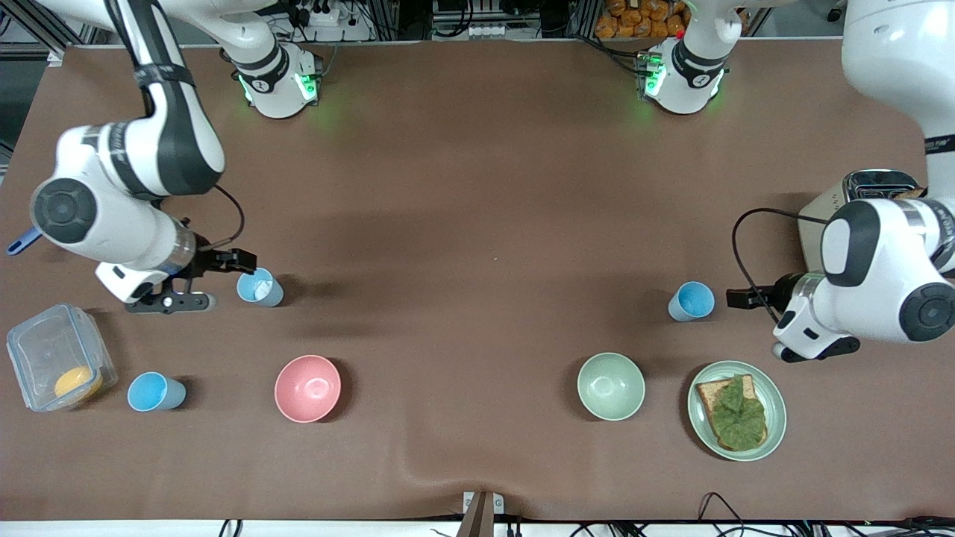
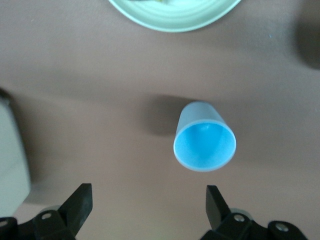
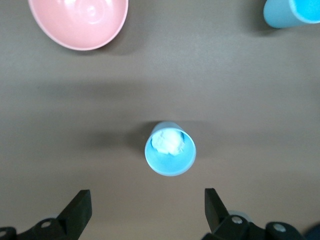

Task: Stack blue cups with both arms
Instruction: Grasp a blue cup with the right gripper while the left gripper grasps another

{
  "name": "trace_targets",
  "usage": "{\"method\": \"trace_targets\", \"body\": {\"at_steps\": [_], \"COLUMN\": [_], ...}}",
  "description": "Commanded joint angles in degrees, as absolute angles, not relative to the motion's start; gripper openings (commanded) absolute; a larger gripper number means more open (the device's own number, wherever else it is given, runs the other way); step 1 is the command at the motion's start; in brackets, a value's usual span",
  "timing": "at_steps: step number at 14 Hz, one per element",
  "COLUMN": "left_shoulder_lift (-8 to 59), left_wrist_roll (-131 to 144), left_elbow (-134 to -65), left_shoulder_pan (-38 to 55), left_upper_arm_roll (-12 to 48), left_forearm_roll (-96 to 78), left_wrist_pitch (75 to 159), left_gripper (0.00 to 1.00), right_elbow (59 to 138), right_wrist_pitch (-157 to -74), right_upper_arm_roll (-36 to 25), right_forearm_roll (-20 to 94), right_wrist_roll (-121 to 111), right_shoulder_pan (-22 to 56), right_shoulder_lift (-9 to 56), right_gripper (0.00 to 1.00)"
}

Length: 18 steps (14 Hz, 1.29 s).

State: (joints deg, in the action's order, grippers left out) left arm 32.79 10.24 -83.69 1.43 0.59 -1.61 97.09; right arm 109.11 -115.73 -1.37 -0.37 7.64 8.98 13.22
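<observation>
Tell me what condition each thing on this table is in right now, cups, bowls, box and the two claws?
Cup with whitish patch: upright, free.
Cup by the plate: upright, empty, free.
Cup by the box: upright, empty.
Pink bowl: empty.
Green bowl: empty.
Plate: bread with a leaf.
Box: lidded, holds something yellow.
Right gripper: open, empty.
Left gripper: open, empty.

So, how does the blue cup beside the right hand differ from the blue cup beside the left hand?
The cup by the right hand has a whitish patch inside; the cup by the left hand is plain blue inside. The first stands toward the right arm's end of the table, near the pink bowl; the second toward the left arm's end, near the pale green bowl. Both are small, light-blue, upright and ungrasped.
</observation>
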Motion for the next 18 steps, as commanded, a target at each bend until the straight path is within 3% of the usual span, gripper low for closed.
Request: {"method": "trace_targets", "body": {"at_steps": [1, 4, 7, 12, 16, 17, 18], "left_shoulder_lift": [35.59, 37.7, 39.02, 38.59, 34.11, 33.58, 34.18], "left_wrist_roll": [10.99, 11.07, 11.16, 11.34, 12.74, 14.4, 15.37], "left_elbow": [-82.53, -83.93, -88.4, -90.26, -89.91, -90.09, -90.35], "left_shoulder_pan": [1.49, 2.11, 1.94, 2.02, 1.41, 1.93, 2.54], "left_upper_arm_roll": [0.7, 0.88, 0.88, 0.88, 0.88, 0.88, 0.97], "left_forearm_roll": [-3.6, -3.78, -3.34, -3.34, -3.34, -3.34, -3.25], "left_wrist_pitch": [101.14, 103.52, 111.16, 111.36, 108.64, 108.28, 108.28], "left_gripper": [1.0, 1.0, 1.0, 1.0, 1.0, 1.0, 1.0], "right_elbow": [115.74, 115.84, 115.66, 115.31, 115.84, 115.75, 115.84], "right_wrist_pitch": [-123.38, -126.73, -127.26, -129.9, -133.49, -133.68, -133.25], "right_upper_arm_roll": [-1.67, -1.67, -1.58, -1.85, -1.85, -1.85, -1.85], "right_forearm_roll": [-1.41, -6.57, -17.55, -20.29, -23.73, -23.73, -23.73], "right_wrist_roll": [12.9, 22.81, 31.37, 30.85, 31.02, 31.11, 31.2], "right_shoulder_pan": [12.03, 16.59, 18.81, 17.49, 14.68, 14.68, 14.76], "right_shoulder_lift": [13.35, 18.09, 21.08, 22.59, 25.13, 26.7, 26.89], "right_gripper": [1.0, 1.0, 1.0, 1.0, 1.0, 0.81, 0.44]}}
